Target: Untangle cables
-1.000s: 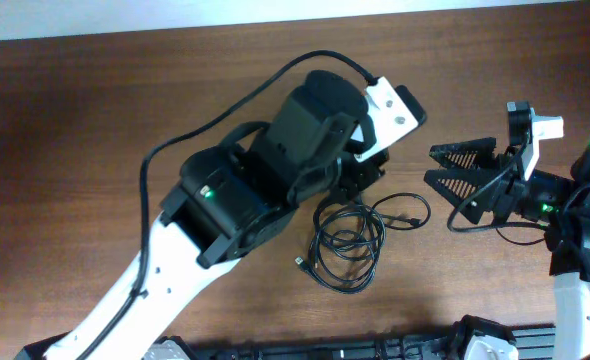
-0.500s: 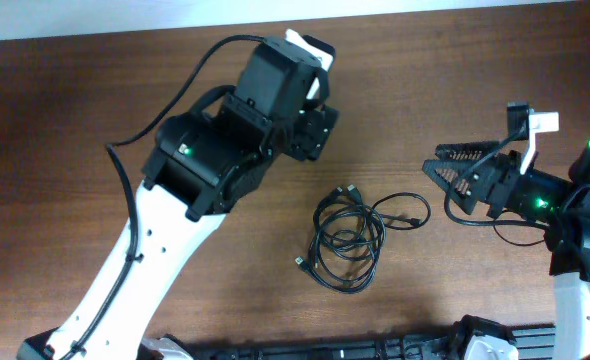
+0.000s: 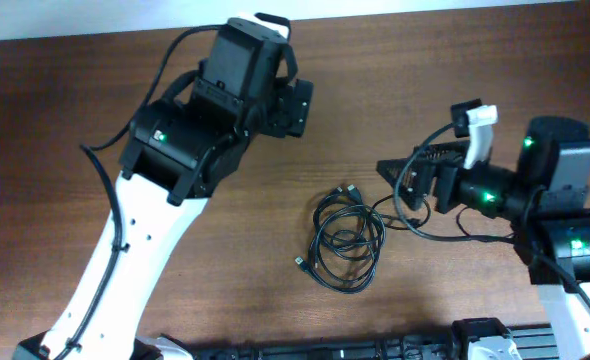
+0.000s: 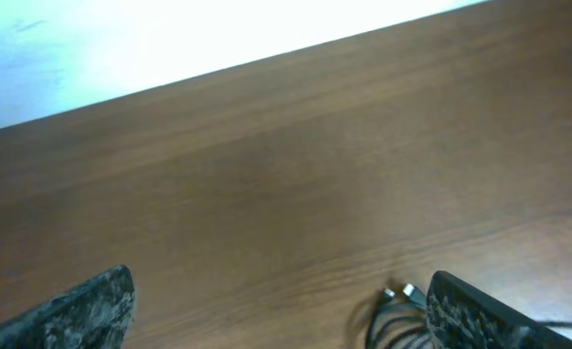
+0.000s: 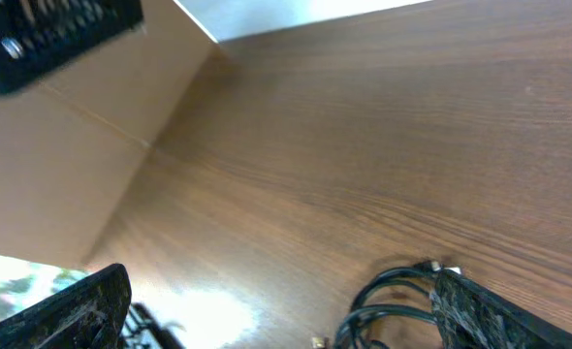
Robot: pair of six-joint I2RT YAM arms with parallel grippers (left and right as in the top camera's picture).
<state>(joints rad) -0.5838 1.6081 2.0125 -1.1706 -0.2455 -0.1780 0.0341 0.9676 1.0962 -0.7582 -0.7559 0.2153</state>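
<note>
A bundle of thin black cables (image 3: 349, 242) lies coiled and tangled on the brown wooden table, with small plugs sticking out at its top and lower left. My left gripper (image 3: 297, 106) is open and empty, up and to the left of the bundle, well apart from it. Its wrist view shows the plugs and coil (image 4: 405, 302) beside the right finger (image 4: 480, 315). My right gripper (image 3: 403, 182) is open and empty, just right of the bundle's loose loop. Its wrist view shows the coil (image 5: 393, 302) against the right finger (image 5: 490, 312).
The table's far edge (image 3: 395, 14) meets a white wall. Black equipment (image 3: 375, 348) lies along the near edge. A beige panel (image 5: 63, 155) and a black part (image 5: 53, 34) show at the left of the right wrist view.
My left arm has swung up and to the left, away from the bundle. My right arm has moved left, close to the bundle. The cables have not moved.
</note>
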